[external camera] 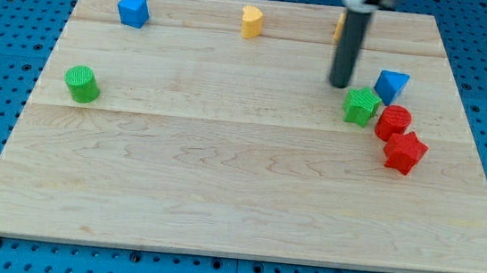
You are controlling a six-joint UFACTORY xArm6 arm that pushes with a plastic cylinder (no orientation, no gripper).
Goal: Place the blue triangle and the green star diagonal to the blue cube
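My tip rested on the wooden bench; the arm carried no gripper, only the dark rod, so nothing was grasped. Just below and to the view's right of my tip sat the green star, close but apart from it. The blue triangle lay to the view's right of my tip, near the star. Beyond the star, two red blocks touched each other. A yellow block stood up and to the view's left. Farther left were the blue cube and a green cylinder.
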